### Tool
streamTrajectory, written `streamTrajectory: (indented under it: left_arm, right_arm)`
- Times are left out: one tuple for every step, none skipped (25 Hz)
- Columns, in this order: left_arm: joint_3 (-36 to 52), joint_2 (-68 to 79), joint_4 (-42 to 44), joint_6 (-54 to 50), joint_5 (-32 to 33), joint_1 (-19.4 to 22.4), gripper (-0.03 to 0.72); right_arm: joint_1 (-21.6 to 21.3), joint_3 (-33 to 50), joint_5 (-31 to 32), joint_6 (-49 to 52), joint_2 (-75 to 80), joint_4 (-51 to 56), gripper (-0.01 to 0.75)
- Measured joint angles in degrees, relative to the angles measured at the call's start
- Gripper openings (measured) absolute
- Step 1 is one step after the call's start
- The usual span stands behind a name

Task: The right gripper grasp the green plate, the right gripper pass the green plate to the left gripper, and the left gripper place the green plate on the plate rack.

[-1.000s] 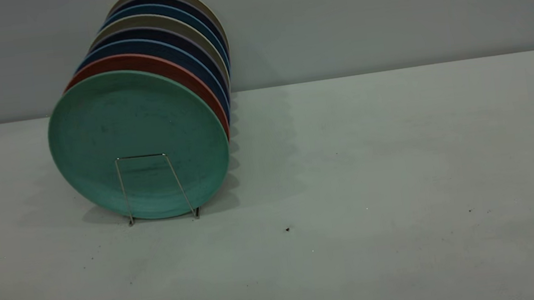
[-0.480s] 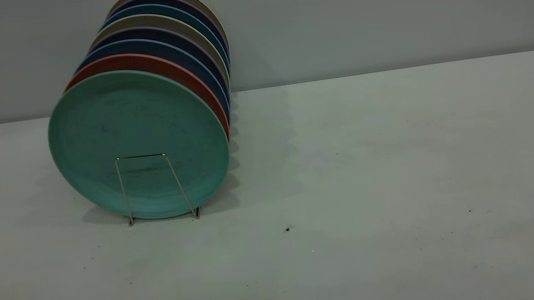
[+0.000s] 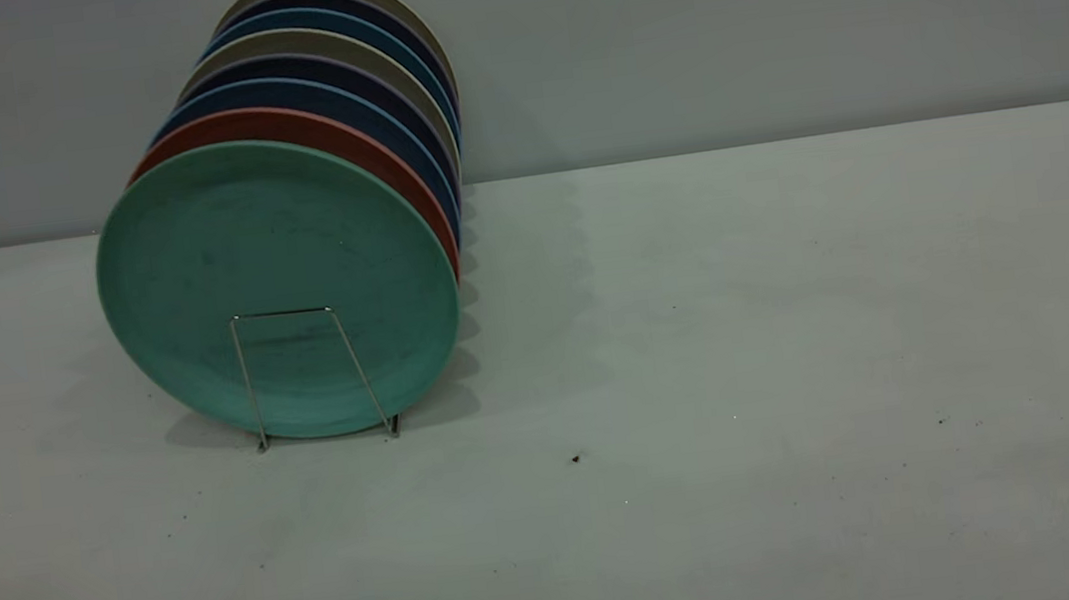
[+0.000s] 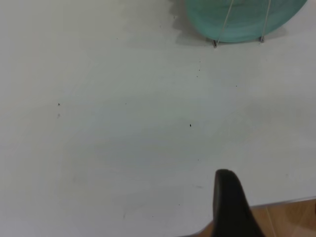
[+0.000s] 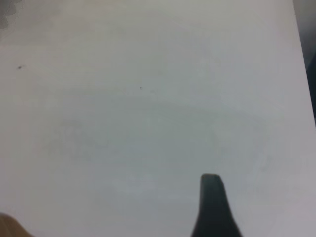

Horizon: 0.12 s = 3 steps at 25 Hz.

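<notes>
Black fingertip was all each wrist view showed, so I couldn't tell whether the left gripper (image 4: 232, 207) or the right gripper (image 5: 212, 207) was open or closed; both hung over bare table (image 3: 748, 316), holding nothing. Out from there, the green plate (image 3: 274, 269) already stood on edge in the plate rack's (image 3: 312, 376) front slot, face toward the camera, nearer the left arm. Nothing had budged versus the earlier frames.

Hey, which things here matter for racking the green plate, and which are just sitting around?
For the job:
green plate, standing in the front slot
plate rack
left gripper, over bare table
right gripper, over bare table

Just there:
pink plate
blue plates
table
</notes>
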Motion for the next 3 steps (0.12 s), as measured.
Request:
streamTrajectory:
  left_arm:
    - [0.0, 0.0, 0.0, 0.0, 0.0, 0.0, 0.437]
    - [0.0, 0.0, 0.0, 0.0, 0.0, 0.0, 0.437]
    - [0.0, 0.0, 0.0, 0.0, 0.0, 0.0, 0.437]
  right_arm:
    - [0.0, 0.0, 0.0, 0.0, 0.0, 0.0, 0.523]
    - [0.0, 0.0, 0.0, 0.0, 0.0, 0.0, 0.523]
    - [0.0, 0.0, 0.0, 0.0, 0.0, 0.0, 0.523]
